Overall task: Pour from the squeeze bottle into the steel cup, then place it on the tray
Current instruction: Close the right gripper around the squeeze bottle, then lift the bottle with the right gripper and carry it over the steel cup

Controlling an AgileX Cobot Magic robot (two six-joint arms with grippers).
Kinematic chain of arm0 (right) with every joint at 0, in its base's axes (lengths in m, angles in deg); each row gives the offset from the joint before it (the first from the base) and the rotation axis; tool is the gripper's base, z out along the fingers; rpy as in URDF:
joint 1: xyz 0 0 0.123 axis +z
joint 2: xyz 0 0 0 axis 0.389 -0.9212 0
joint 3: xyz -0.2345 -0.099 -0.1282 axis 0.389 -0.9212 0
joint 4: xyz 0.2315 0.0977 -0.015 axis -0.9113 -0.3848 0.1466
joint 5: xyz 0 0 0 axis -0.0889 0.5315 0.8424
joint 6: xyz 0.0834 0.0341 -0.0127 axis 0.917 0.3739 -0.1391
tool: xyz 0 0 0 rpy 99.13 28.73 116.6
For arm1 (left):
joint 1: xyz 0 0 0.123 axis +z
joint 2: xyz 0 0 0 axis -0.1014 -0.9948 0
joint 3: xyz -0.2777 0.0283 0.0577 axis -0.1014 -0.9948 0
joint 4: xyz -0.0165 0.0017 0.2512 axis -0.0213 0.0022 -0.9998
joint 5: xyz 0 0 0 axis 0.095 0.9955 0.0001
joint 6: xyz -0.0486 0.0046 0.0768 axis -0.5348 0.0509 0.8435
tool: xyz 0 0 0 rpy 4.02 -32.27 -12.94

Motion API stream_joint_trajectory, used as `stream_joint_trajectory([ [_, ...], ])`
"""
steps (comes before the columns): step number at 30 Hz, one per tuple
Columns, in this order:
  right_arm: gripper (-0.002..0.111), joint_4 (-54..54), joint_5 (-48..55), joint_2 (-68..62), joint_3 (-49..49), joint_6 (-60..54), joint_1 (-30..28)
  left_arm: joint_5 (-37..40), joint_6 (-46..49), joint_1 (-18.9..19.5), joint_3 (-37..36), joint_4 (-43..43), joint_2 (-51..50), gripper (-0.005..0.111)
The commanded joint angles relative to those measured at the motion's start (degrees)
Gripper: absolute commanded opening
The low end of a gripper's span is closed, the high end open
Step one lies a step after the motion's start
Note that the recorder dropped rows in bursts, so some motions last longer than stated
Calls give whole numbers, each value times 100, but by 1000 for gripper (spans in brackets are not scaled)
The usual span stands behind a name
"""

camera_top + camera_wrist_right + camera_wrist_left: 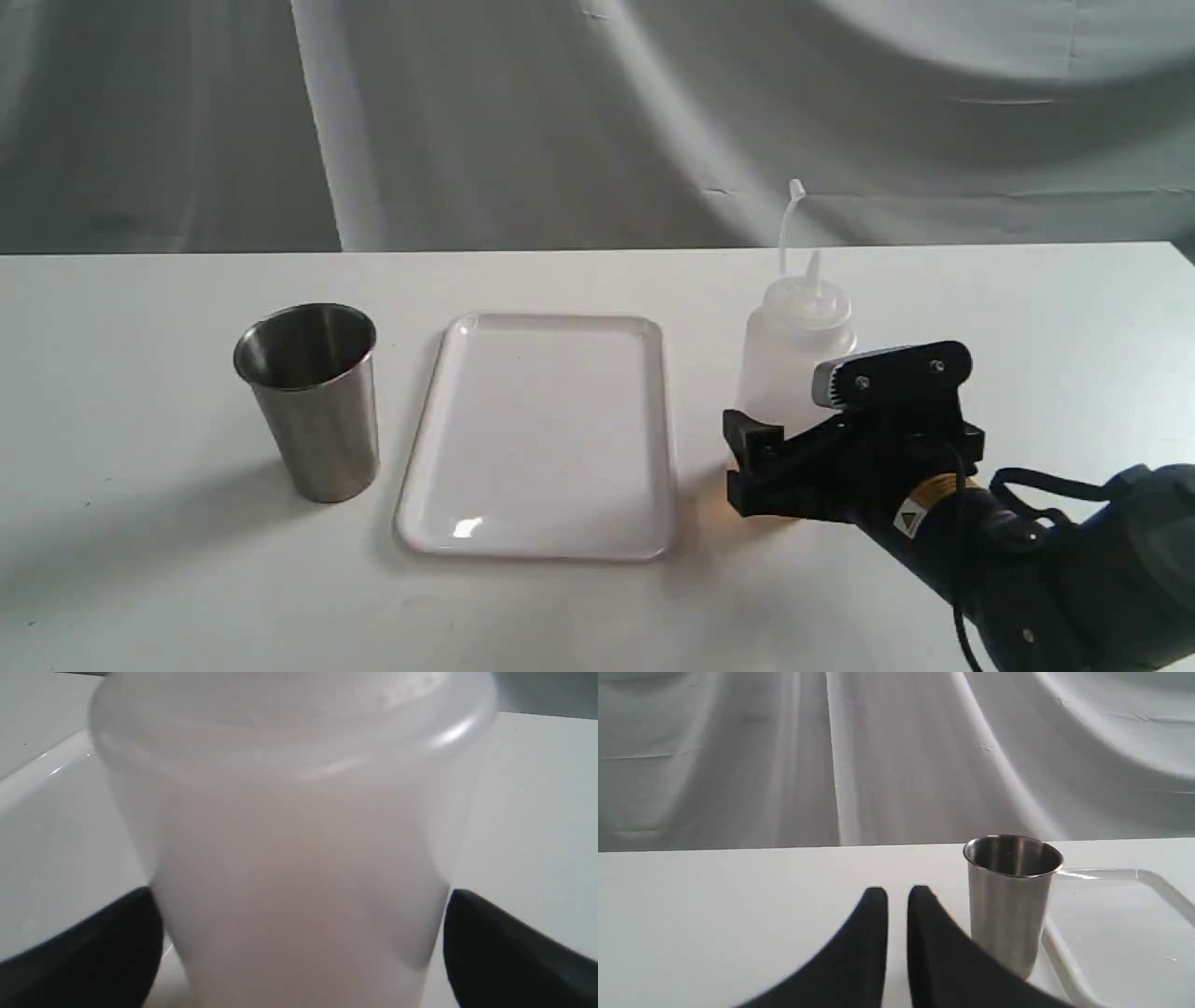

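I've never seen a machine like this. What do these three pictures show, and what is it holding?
This is a robot with two arms, each ending in a two-fingered claw called a gripper. The wide picture is from a camera off the arms; the other two are from cameras on each wrist. On the table stand a steel cup, a white tray and a plastic squeeze bottle. The right gripper has its fingers against both sides of the bottle, which stands on the table. The left gripper, nearly closed, holds nothing, well short of the cup.

Left hand (897, 905), nearly closed, raised, well short of the upright steel cup (1011, 914); tray (1120, 933) past it.
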Motion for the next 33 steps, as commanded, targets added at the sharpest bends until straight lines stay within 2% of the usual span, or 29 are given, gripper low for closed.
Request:
stream_joint_trajectory([
  [1, 65, -55, -69, -9, 21, 7, 7, -9, -23, 3, -25, 16, 27, 8],
  [4, 52, -220, -99, -9, 21, 31, 7, -9, -23, 3, -25, 16, 27, 8],
  [6, 48, -225, -99, 31, 21, 42, 7, -9, -8, 3, -25, 16, 27, 8],
  [18, 47, -242, 1057, 1772, 37, 10, 7, -9, -28, 3, -25, 16, 27, 8],
  [21, 47, -142, 2037, 2186, 334, -133, 7, -9, -28, 3, -25, 16, 27, 8],
  [25, 47, 593, 3349, 2576, 1082, -163, 33, -9, -28, 3, -25, 16, 27, 8],
  [33, 47, 1031, 4994, 2776, 2479, -720, 353, -9, -12, 3, -25, 16, 27, 8],
])
